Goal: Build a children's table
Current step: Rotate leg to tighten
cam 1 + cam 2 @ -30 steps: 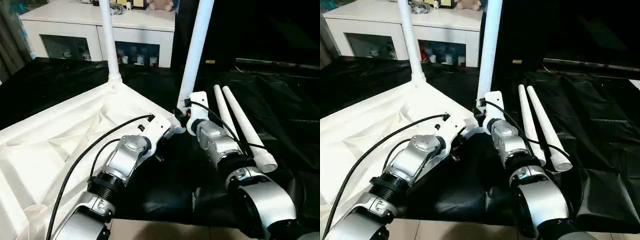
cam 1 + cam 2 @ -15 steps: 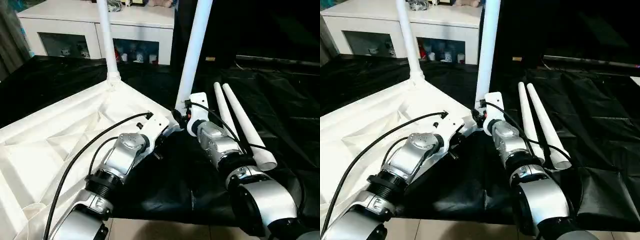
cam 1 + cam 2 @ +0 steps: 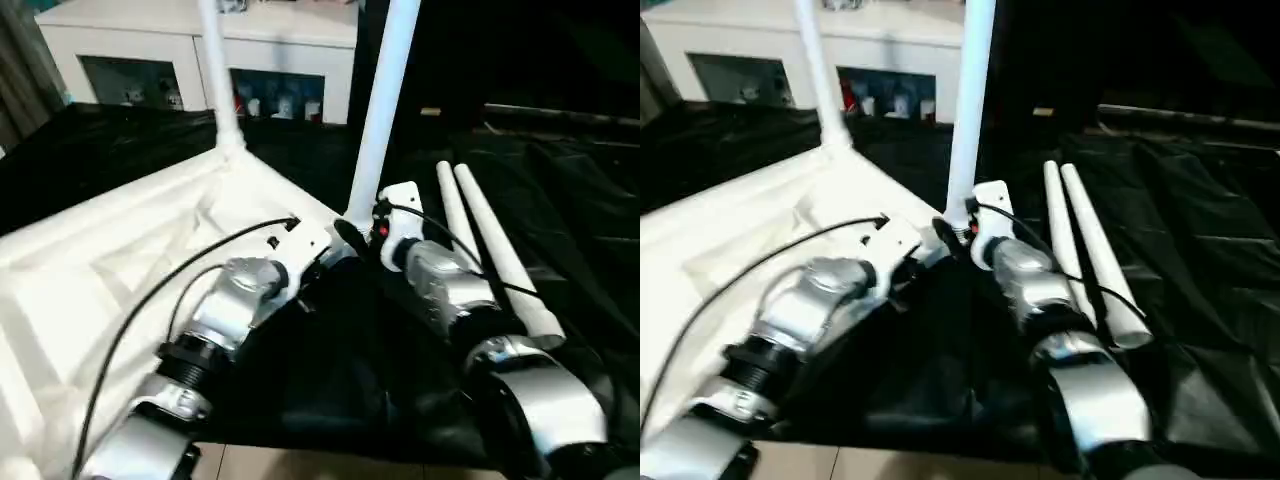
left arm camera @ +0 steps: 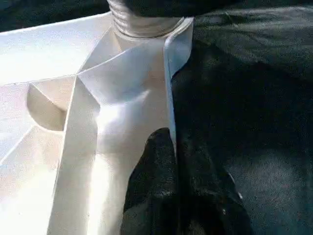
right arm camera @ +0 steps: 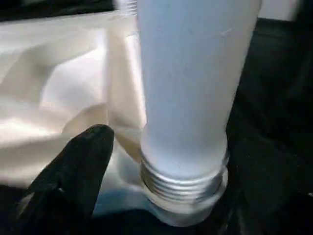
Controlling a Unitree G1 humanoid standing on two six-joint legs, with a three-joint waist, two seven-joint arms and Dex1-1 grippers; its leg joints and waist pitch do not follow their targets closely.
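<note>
The white tabletop (image 3: 120,270) lies upside down with its ribs showing. Two white legs stand upright in its corners: a far leg (image 3: 218,70) and a near leg (image 3: 385,100). My left gripper (image 4: 173,196) is shut on the tabletop's thin rim (image 4: 168,98), close to the near leg's corner. Around the threaded base (image 5: 183,183) of that leg sits my right gripper (image 5: 183,161), open; one black finger (image 5: 83,166) stands apart from the tube. Two loose legs (image 3: 495,250) lie side by side on the cloth to the right of my right arm.
The black-draped work table (image 3: 570,160) stretches back and to the right. A white glass-door cabinet (image 3: 130,50) stands behind it at the far left. The table's front edge and the floor (image 3: 300,465) run along the bottom, under my forearms.
My right gripper's fingers have spread away from the near leg's base. The leg stays upright in its corner. My left gripper keeps its hold on the rim. The head camera has shifted a little.
</note>
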